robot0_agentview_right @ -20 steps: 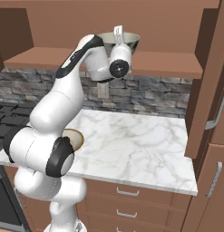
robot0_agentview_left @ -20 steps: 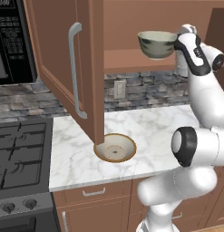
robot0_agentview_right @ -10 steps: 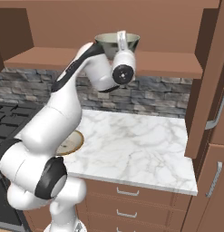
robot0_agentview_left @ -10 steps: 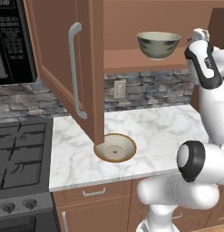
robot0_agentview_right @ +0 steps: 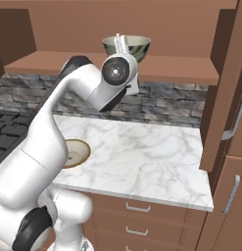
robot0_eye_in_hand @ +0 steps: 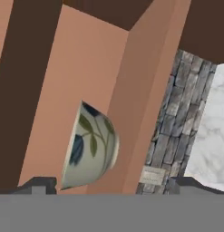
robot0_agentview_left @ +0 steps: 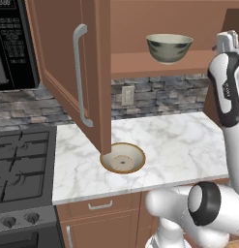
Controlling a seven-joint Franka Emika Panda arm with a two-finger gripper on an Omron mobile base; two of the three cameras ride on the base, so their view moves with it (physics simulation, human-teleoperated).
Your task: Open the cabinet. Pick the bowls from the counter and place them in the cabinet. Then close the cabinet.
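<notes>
Grey-green bowl [robot0_agentview_left: 169, 48] stands upright on the wooden shelf [robot0_agentview_left: 155, 63] inside the open cabinet [robot0_agentview_left: 77, 72], upper centre of the left base view; in the hand view it lies at lower left, showing a leaf pattern. The pincer [robot0_eye_in_hand: 109, 186] has its tips spread wide apart, one to either side of the bowl, clamped on nothing. Cream bowl [robot0_agentview_left: 123, 158] rests on the counter [robot0_agentview_left: 179, 145] at centre frame, just below the open door's lower edge. Black stove [robot0_agentview_left: 19, 164] occupies the lower left.
</notes>
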